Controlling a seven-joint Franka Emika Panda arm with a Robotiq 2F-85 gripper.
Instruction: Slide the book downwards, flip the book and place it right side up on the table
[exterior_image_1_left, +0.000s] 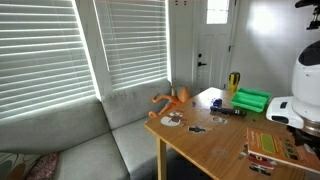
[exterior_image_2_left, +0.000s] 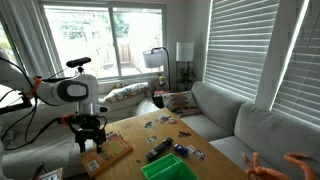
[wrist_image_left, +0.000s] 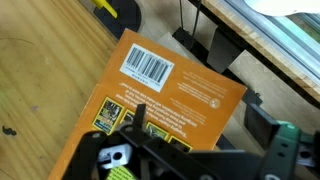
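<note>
The book (wrist_image_left: 170, 85) lies flat on the wooden table (wrist_image_left: 50, 70) with its orange cover and barcode up. It also shows near the table's edge in both exterior views (exterior_image_1_left: 268, 146) (exterior_image_2_left: 110, 152). My gripper (wrist_image_left: 200, 120) is open and hangs low over the book. One finger is above the cover and the other is just past the book's edge. The gripper shows in both exterior views (exterior_image_1_left: 303, 130) (exterior_image_2_left: 90, 140), directly above the book. I cannot tell if the fingers touch the book.
A bright green ridged object (exterior_image_1_left: 250, 100) (exterior_image_2_left: 165, 168), a black remote (exterior_image_1_left: 225, 111) (exterior_image_2_left: 160, 150) and small cards lie on the table (exterior_image_1_left: 210, 150) (exterior_image_2_left: 130, 128). An orange toy (exterior_image_1_left: 172, 98) is at the table's corner. A grey couch (exterior_image_1_left: 100, 140) (exterior_image_2_left: 230, 120) stands beside the table.
</note>
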